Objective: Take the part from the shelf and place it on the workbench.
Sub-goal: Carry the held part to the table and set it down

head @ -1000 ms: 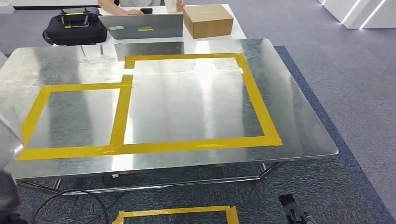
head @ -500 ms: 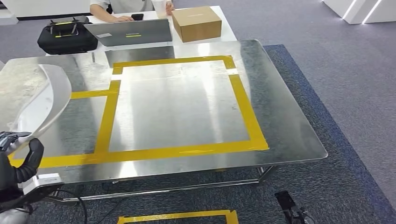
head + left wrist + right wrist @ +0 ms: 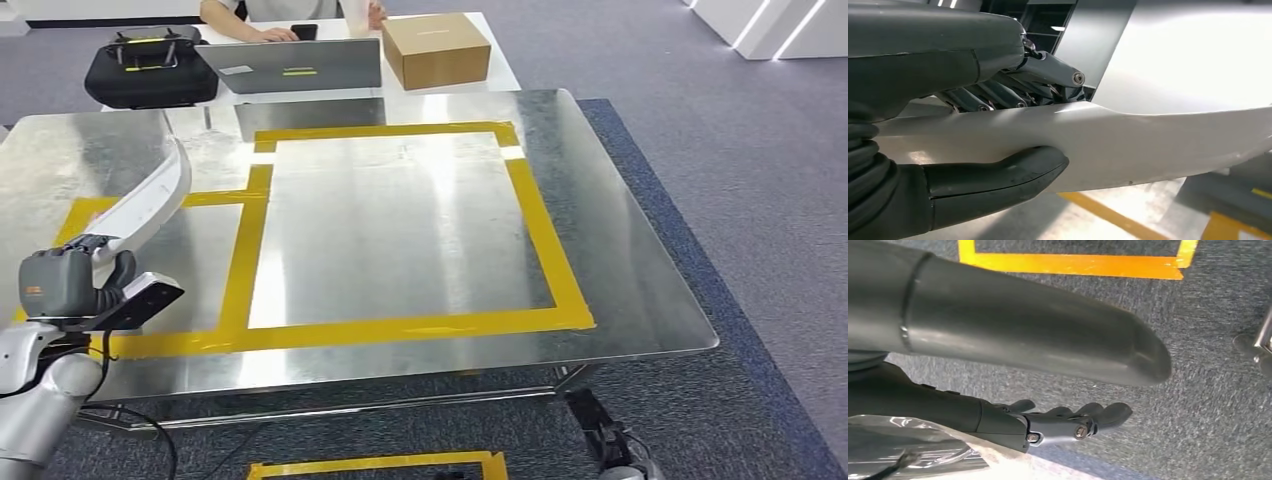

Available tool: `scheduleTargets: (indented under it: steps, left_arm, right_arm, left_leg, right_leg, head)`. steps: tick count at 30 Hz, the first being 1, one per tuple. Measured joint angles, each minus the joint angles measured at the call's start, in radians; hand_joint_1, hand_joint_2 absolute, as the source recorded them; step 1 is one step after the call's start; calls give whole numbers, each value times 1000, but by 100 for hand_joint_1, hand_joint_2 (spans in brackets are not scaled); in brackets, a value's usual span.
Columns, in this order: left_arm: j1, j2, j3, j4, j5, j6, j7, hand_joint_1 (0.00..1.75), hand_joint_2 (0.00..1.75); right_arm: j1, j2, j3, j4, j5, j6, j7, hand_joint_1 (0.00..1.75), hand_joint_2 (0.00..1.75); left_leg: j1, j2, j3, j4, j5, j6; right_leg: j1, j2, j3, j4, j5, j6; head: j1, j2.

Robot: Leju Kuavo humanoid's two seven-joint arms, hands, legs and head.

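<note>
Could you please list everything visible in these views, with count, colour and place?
Part: one, white, curved, held over the workbench's left end.
Workbench: one, shiny metal, centre.
Tape: yellow, two outlines on the workbench, one on the floor.
Laptop: one, grey, far table.
Box: one, brown, far table.
Bag: one, black, far table.
Person: one, behind the laptop.
Left hand: grey, grips the part.
Right hand: dark, empty, above the carpet.

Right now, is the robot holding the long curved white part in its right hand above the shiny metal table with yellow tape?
Not quite: the left hand holds the long curved white part, as the head view and left wrist view show. The right hand holds nothing, hanging over the carpet. The part is indeed above the shiny metal table with yellow tape.
</note>
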Motion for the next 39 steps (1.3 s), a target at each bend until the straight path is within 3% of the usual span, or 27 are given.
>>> scheduleTargets:
  steps: [2,3,5,8,10,12,13,14,15,16,18,19,22,24,25,27,29,30,31,32,34,37,39]
  left_arm:
    - [-23,-5,-6,50,-3,6,-2,175,175]
    - [-33,-6,-8,68,-4,10,-3,175,175]
    - [-49,-8,-12,102,-4,15,-4,175,175]
    - [-60,-9,-19,133,-5,17,-4,175,175]
    - [-69,-9,-24,148,-5,20,-6,87,175]
    - [-77,-11,-27,164,-5,27,-11,0,175]
    - [-79,-13,-28,173,-5,33,-15,0,131]
    - [-81,-15,-29,180,-5,39,-19,0,87]
    - [-84,-18,-30,187,-5,48,-24,0,44]
    - [-87,-20,-31,193,-2,57,-30,0,0]
    - [-94,-23,-33,199,10,78,-54,0,0]
    - [-97,-25,-34,200,23,91,-72,0,0]
    - [-91,-43,-33,178,106,128,-161,0,0]
    - [-66,-66,-33,120,183,135,-216,0,0]
    - [-46,-78,-33,75,225,130,-236,0,0]
    - [11,-102,-34,-38,310,109,-265,0,0]
    - [84,-125,-39,-169,391,86,-286,0,0]
    - [123,-135,-43,-239,423,77,-294,0,0]
    - [162,-145,-48,-306,451,69,-304,0,0]
    - [204,-154,-54,-380,479,64,-317,0,0]
    - [286,-169,-65,-523,533,61,-348,0,0]
    - [401,-188,-81,-715,610,67,-396,0,0]
    - [464,-197,-87,-809,643,73,-415,0,0]
  right_arm:
    - [-2,0,3,0,0,0,0,0,0]
    - [-4,1,4,0,0,0,0,0,0]
    - [-5,3,6,0,0,1,-1,0,0]
    - [-3,4,6,0,-1,1,-1,0,0]
    - [-5,4,6,-1,0,4,0,0,0]
    - [-6,4,7,-1,0,16,5,0,0]
    - [-4,4,7,-1,-1,22,10,0,0]
    - [-2,4,8,-1,-3,25,14,0,0]
    - [0,4,8,-1,-6,27,18,0,0]
    - [1,4,8,-1,-10,26,21,0,0]
    - [2,5,8,-1,-17,23,28,0,0]
    - [4,5,8,-1,-18,22,32,0,0]
    - [14,6,7,0,-28,18,37,0,0]
    - [19,4,7,0,-37,14,35,0,0]
    - [19,4,7,0,-42,11,34,0,0]
    - [23,3,7,0,-51,5,30,0,0]
    - [32,2,7,0,-60,0,26,0,0]
    - [37,1,7,0,-65,-3,23,0,0]
    - [42,-1,6,0,-70,-7,21,0,0]
    - [45,-3,6,0,-76,-11,18,0,0]
    - [52,-5,6,0,-88,-19,10,0,0]
    - [69,-5,2,0,-103,-30,2,0,0]
    - [80,-5,-3,0,-108,-35,-2,0,0]
  left_leg:
    - [3,0,8,4,-10,-10]
    - [2,-1,8,9,-15,-16]
    - [-3,-1,4,15,-18,-27]
    - [-2,-1,0,23,-25,-36]
    - [0,0,-29,91,-64,-43]
    - [0,0,-92,226,-121,-46]
    - [0,0,-121,283,-137,-46]
    - [-1,0,-138,310,-135,-44]
    - [-1,0,-136,295,-112,-40]
    - [-2,0,-117,244,-73,-35]
    - [-7,0,-60,112,-4,-19]
    - [-10,0,-39,65,10,-12]
    - [-14,-1,-21,22,5,-3]
    - [-9,1,-15,6,14,1]
    - [-5,3,-13,-1,18,3]
    - [-4,6,-13,-3,21,5]
    - [-4,9,-14,-2,21,6]
    - [-4,9,-14,-1,21,6]
    - [-3,9,-15,1,21,5]
    - [-3,9,-15,4,21,4]
    - [-8,8,-19,12,20,-4]
    - [-12,7,-24,16,28,-19]
    - [-9,5,-30,29,9,-30]
  right_leg:
    - [-3,-2,46,-124,81,5]
    - [-4,-2,72,-184,104,3]
    - [-4,-1,96,-232,108,-9]
    - [-5,2,101,-236,105,-34]
    - [-7,2,107,-239,103,-48]
    - [-4,2,112,-239,100,-55]
    - [-3,3,114,-239,98,-57]
    - [-2,3,116,-238,96,-58]
    - [-1,5,119,-238,95,-59]
    - [1,6,123,-238,93,-58]
    - [4,10,129,-239,89,-55]
    - [5,11,129,-240,89,-52]
    - [4,11,125,-244,93,-35]
    - [6,9,115,-229,75,-23]
    - [6,8,100,-195,50,-18]
    - [5,7,51,-77,-14,-10]
    - [3,6,18,11,-43,-3]
    - [3,6,25,5,-32,-1]
    - [2,5,52,-40,-5,0]
    - [0,5,91,-110,25,1]
    - [-3,7,158,-227,58,-2]
    - [-1,9,172,-253,67,-22]
    - [-2,6,165,-254,78,-38]
  head:
    - [1,0]
    - [2,0]
    - [4,0]
    - [2,0]
    - [1,0]
    - [1,0]
    - [1,0]
    - [1,0]
    - [1,0]
    - [1,0]
    - [2,0]
    - [2,0]
    - [2,0]
    - [4,0]
    - [6,0]
    - [8,0]
    - [8,0]
    - [8,0]
    - [8,0]
    - [8,0]
    - [8,0]
    - [8,0]
    - [7,0]
